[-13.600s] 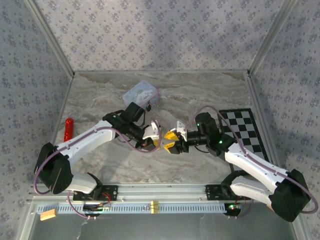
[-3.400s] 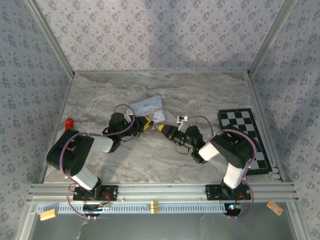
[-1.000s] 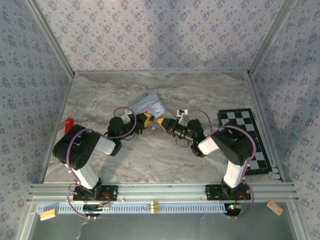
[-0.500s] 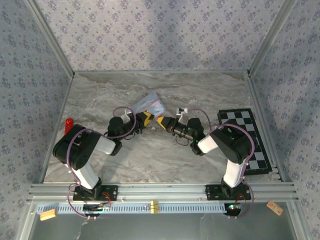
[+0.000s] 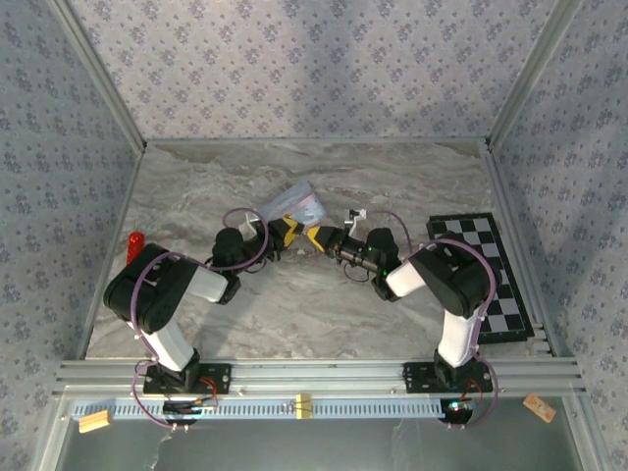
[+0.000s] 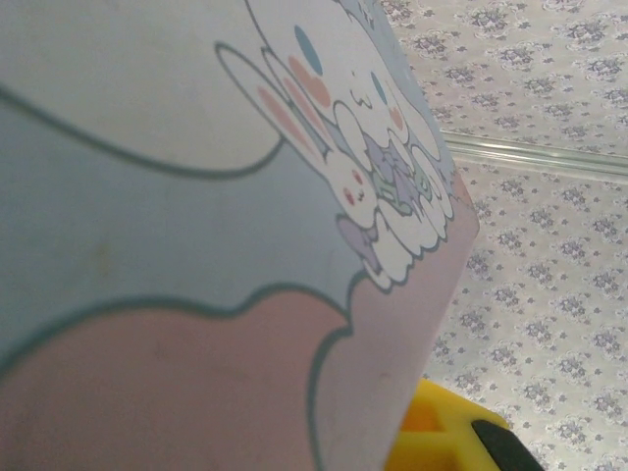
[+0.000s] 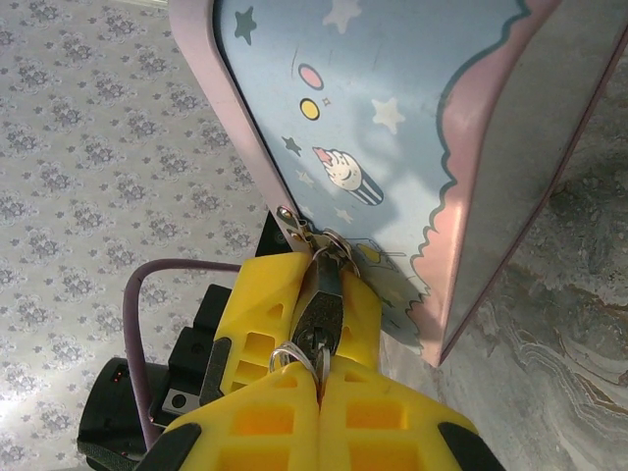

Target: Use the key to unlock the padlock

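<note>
The padlock (image 7: 323, 299) is a small grey metal lock hanging from the hasp (image 7: 290, 220) of a pastel blue-and-pink tin (image 7: 392, 108), which stands tilted on the table. My left gripper (image 7: 324, 312) is shut on the padlock, one yellow finger on each side of it. My right gripper (image 7: 319, 391) is shut on the key (image 7: 320, 359), whose tip sits in the keyhole, and a wire ring (image 7: 283, 355) hangs from the key. From above, the left gripper (image 5: 287, 235) and right gripper (image 5: 315, 238) meet tip to tip just in front of the tin (image 5: 294, 202). The tin's printed side (image 6: 196, 245) is close in the left wrist view.
A black-and-white checkered mat (image 5: 486, 270) lies at the right edge of the marble table (image 5: 294, 314). A red object (image 5: 134, 245) lies at the far left. Patterned walls close in three sides. Purple cables loop beside both wrists.
My right gripper has moved toward the back of the table, as has my left gripper. The tin has shifted slightly.
</note>
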### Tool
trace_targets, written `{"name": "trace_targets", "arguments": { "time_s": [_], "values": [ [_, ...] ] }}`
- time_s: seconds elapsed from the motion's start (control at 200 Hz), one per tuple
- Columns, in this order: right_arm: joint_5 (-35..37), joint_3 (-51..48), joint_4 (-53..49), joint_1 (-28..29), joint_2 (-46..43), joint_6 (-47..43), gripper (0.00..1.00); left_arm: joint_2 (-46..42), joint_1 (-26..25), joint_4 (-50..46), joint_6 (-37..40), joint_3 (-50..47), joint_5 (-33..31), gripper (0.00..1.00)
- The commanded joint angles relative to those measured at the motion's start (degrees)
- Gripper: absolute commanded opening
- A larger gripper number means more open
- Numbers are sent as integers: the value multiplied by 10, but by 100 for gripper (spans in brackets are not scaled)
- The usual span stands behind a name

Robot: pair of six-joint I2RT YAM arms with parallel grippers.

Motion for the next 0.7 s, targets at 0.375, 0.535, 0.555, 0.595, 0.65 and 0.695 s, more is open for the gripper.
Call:
{"name": "trace_targets", "arguments": {
  "time_s": [0.375, 0.535, 0.555, 0.595, 0.65, 0.695],
  "values": [
    [-19, 31, 0, 12, 23, 0, 0, -9, -26, 49, 20, 44, 56, 0],
    [-22, 42, 1, 20, 36, -1, 0, -8, -37, 42, 24, 63, 67, 0],
    [-23, 43, 0, 21, 36, 0, 0, -9, -37, 40, 25, 65, 68, 0],
    [-22, 44, 0, 21, 37, -1, 0, -10, -38, 34, 28, 67, 70, 0],
    [-24, 46, 0, 20, 38, -2, 0, -13, -40, 24, 32, 69, 72, 0],
    [-26, 47, -1, 20, 39, -2, 0, -14, -40, 18, 36, 71, 74, 0]
  ]
}}
